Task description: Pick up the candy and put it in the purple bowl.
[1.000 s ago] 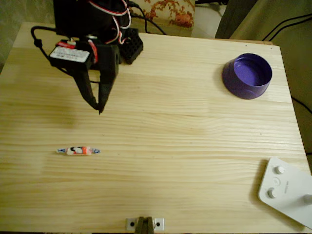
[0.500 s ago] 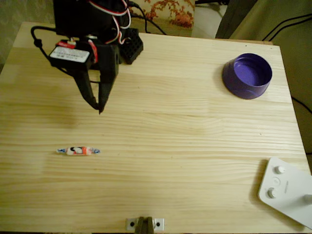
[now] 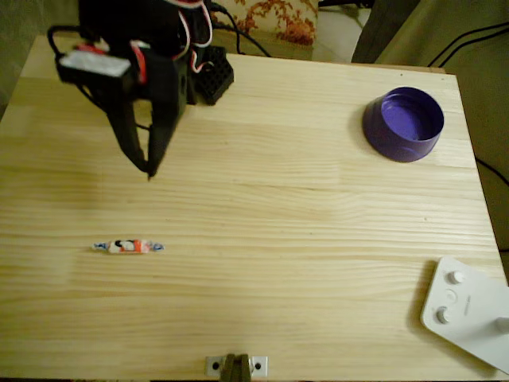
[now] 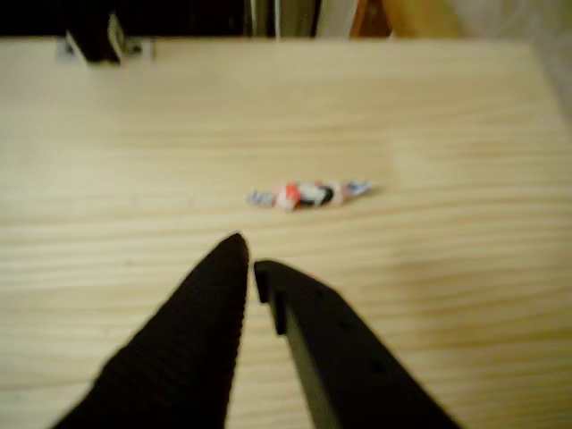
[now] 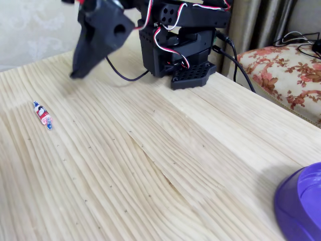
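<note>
1. We judge ourselves in the approach step: the candy (image 3: 127, 247) lies flat on the wooden table (image 3: 278, 239) at the overhead view's left, untouched.
2. Our gripper (image 3: 149, 171) hangs above the table, apart from the candy, its fingers closed on nothing, tips nearly touching in the wrist view.
3. Next we need to open the fingers, drop over the candy and straddle its middle.
4. The purple bowl (image 3: 403, 124) sits well apart at far right; nothing blocks the way, and a white device (image 3: 469, 314) rests at the corner.
</note>
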Available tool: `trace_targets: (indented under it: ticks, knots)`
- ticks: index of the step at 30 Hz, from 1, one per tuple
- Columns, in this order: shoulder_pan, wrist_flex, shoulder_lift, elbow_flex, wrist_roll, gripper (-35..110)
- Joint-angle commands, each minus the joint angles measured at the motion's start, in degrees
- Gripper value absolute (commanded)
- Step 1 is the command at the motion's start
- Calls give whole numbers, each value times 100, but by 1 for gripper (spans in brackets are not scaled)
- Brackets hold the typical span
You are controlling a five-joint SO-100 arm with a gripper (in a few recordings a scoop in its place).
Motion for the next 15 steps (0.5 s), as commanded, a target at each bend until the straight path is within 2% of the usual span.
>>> trace_targets:
  ticks: [1,15]
  knots:
    - [211,-62,-624,-923,62,0]
    - [984,-158,-4403,-4307,141,0]
